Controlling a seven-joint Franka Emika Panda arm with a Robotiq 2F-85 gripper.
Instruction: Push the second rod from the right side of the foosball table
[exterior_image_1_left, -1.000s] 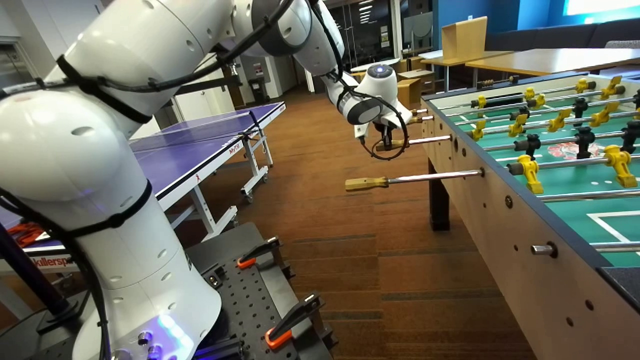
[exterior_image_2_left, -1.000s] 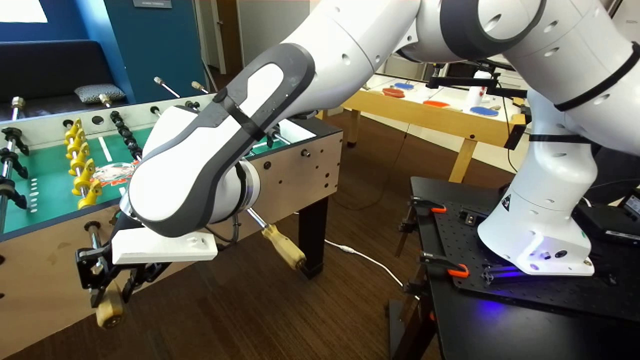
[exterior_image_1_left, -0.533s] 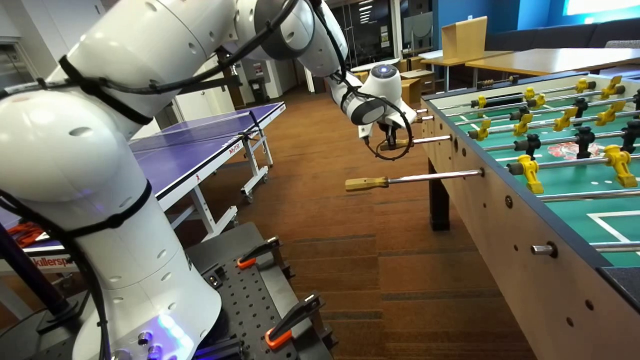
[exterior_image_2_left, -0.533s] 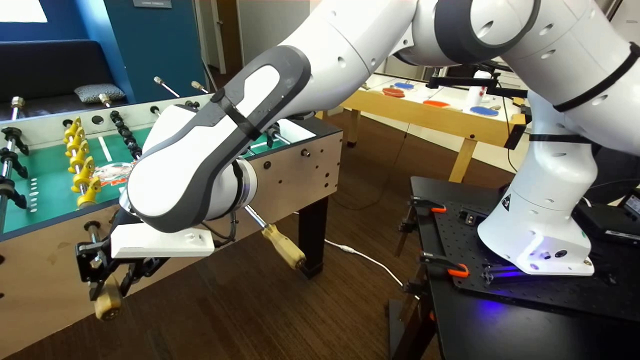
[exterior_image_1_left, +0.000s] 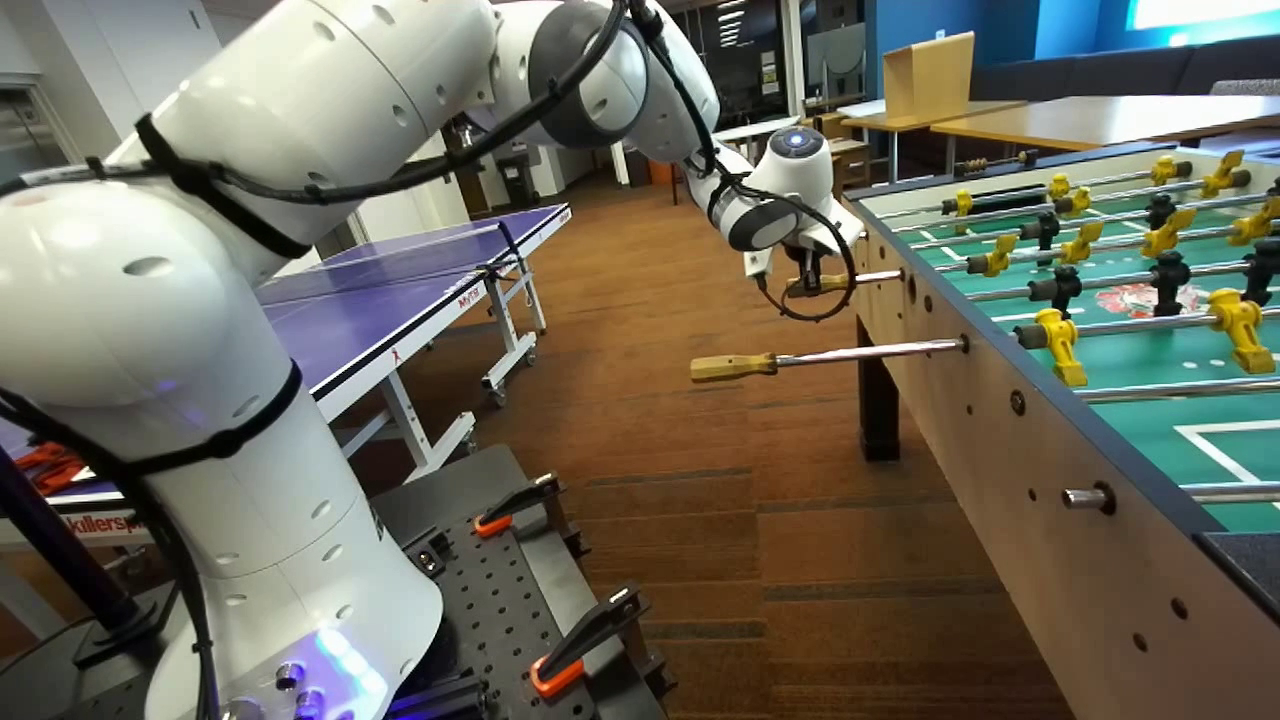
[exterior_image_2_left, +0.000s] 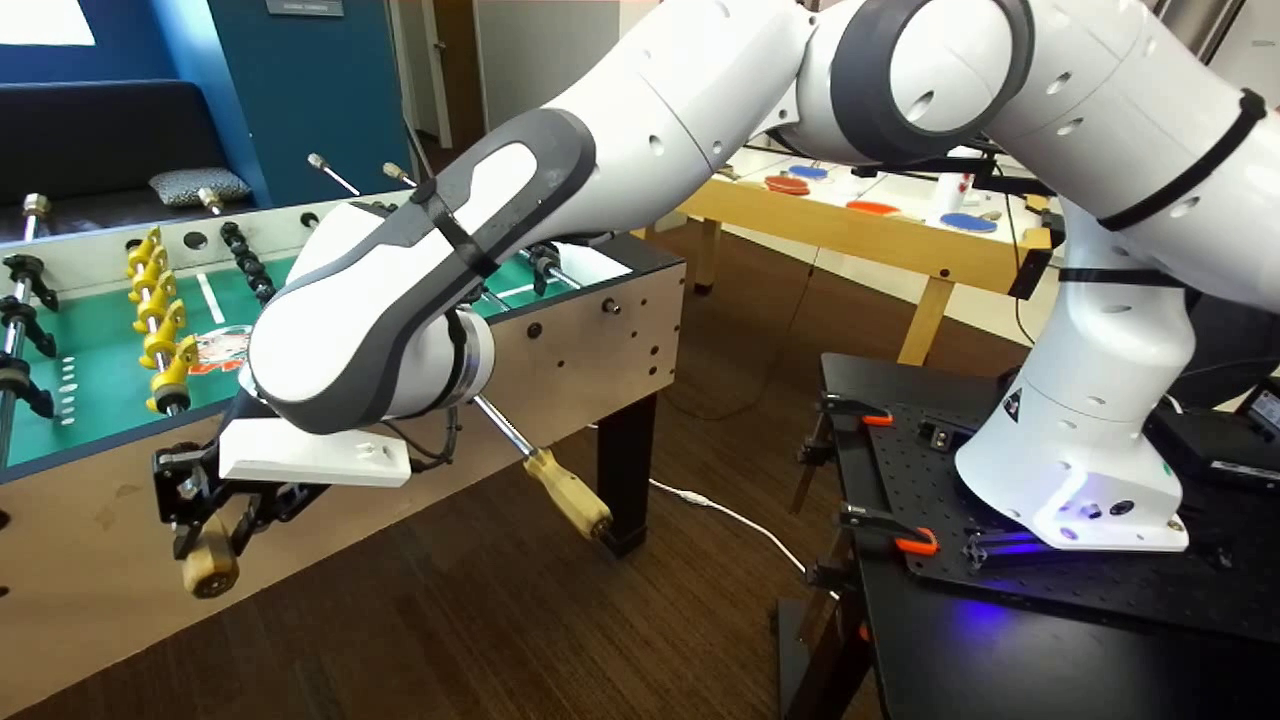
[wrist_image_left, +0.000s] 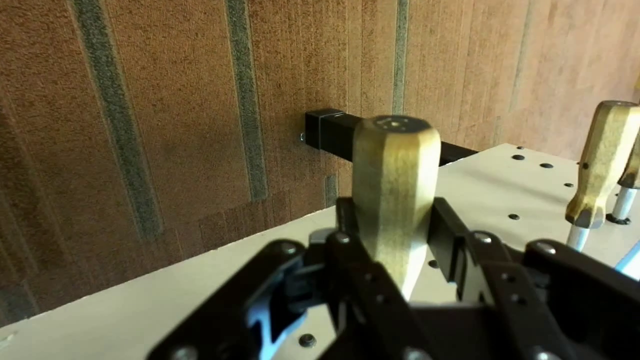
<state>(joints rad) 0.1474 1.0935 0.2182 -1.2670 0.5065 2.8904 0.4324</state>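
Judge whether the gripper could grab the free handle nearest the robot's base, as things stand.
Probably not yet: the gripper is closed around the neighbouring handle, so it would likely have to let go first. The free handle juts out uncovered in both exterior views.

Both exterior views look sharp, with a panel (exterior_image_1_left: 1205, 14) burning out at two o'clock in an exterior view and blue-white glare on the robot base (exterior_image_1_left: 300, 605) between seven and eight. In an exterior view the floor (exterior_image_2_left: 480, 640) is dim toward seven o'clock while purple light pools on the black table (exterior_image_2_left: 1000, 670) at four. In the wrist view the gripper (wrist_image_left: 392, 220) blurs from four to seven o'clock, and the wooden handle (wrist_image_left: 395, 170) shines on its three o'clock facets.
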